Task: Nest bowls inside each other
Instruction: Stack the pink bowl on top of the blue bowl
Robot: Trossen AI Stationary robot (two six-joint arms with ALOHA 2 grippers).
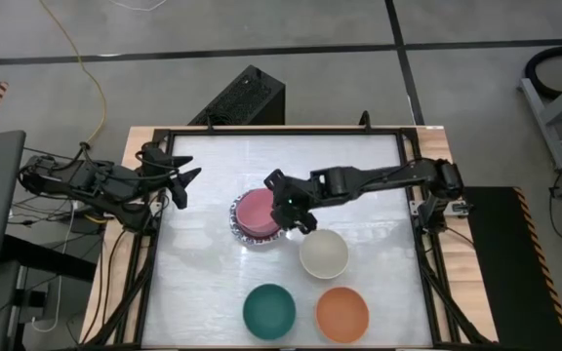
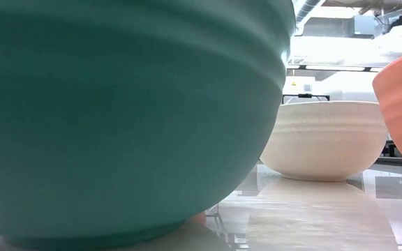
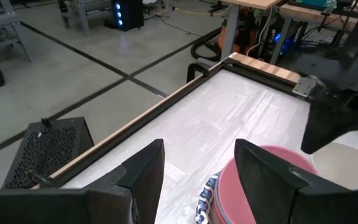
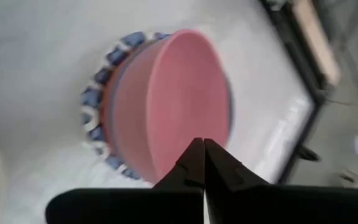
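Bowls: pink tops stack; cream, green, orange loose. Probably rigid, slick, chippable; pinch rim. My right gripper closed, empty; left gripper open, idle.

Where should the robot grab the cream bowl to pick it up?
Probably by its rim: the cream bowl sits upright with its mouth open, so one finger can go inside, one outside, coming straight down. The side facing the table's back is nearest the right end effector.

Just past my dark right claw I see a pink bowl nested in a blue-patterned white bowl. To the left I see the edge of a cream bowl.
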